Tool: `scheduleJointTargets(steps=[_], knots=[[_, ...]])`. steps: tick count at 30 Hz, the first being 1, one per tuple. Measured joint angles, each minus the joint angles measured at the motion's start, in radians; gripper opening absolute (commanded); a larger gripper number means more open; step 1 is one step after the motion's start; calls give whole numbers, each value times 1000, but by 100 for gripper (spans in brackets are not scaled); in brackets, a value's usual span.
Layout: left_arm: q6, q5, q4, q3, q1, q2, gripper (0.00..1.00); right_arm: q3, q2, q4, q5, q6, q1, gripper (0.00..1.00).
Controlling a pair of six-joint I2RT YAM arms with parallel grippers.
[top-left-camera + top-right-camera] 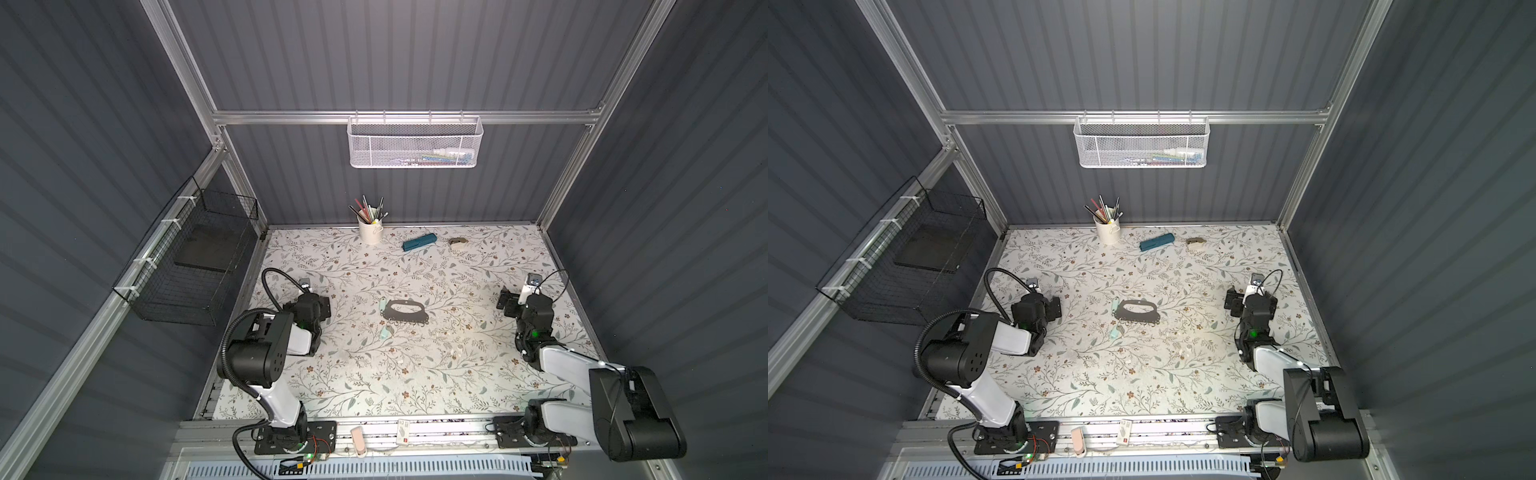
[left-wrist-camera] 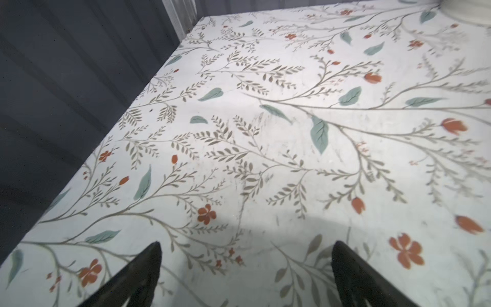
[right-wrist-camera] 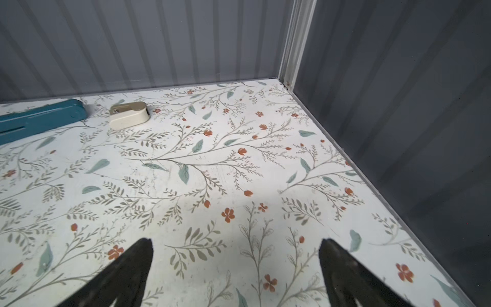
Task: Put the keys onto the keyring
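The keyring (image 1: 406, 311), a flat dark-grey plate with an oval cutout, lay near the middle of the floral surface (image 1: 374, 374), between the two arms. Small rings ran along its edge nearer the arm bases. The first key (image 1: 381, 304), with a mint-green tag, lay just beside the plate's left end; whether they touched could not be told. The second key (image 1: 386, 331) lay on the surface a little nearer the bases, close to the plate's left corner but apart from it. Both top views showed the same layout, with the keyring (image 1: 1138, 311) flat on the surface.

The left claw (image 2: 247, 245) hung over bare surface to the left of the keyring, its fingers (image 2: 148, 265) spread wide with nothing between them. The right claw (image 3: 236, 240) was well off to the right, also spread wide and holding nothing.

Along the back wall stood a white cup (image 1: 370, 232) of pencils, a dark-teal case (image 3: 39, 119) and, near it, a small beige item (image 3: 128, 114). A white mesh basket (image 1: 415, 143) hung on the rear rail, and a black wire basket (image 1: 195, 257) on the left wall.
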Motion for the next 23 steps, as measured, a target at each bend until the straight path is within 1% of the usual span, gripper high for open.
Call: scheduleJointTargets(steps=[3, 5, 11, 23], knots=[[0, 47, 24, 3, 17, 0, 100, -8, 115, 150, -45, -1, -18, 99], [0, 63, 29, 5, 20, 0, 100, -8, 171, 171, -61, -1, -25, 99], [3, 82, 41, 5, 22, 0, 100, 0, 178, 196, -111, 4, -49, 99], [3, 89, 45, 6, 22, 0, 100, 0, 178, 214, -128, 8, -51, 99]])
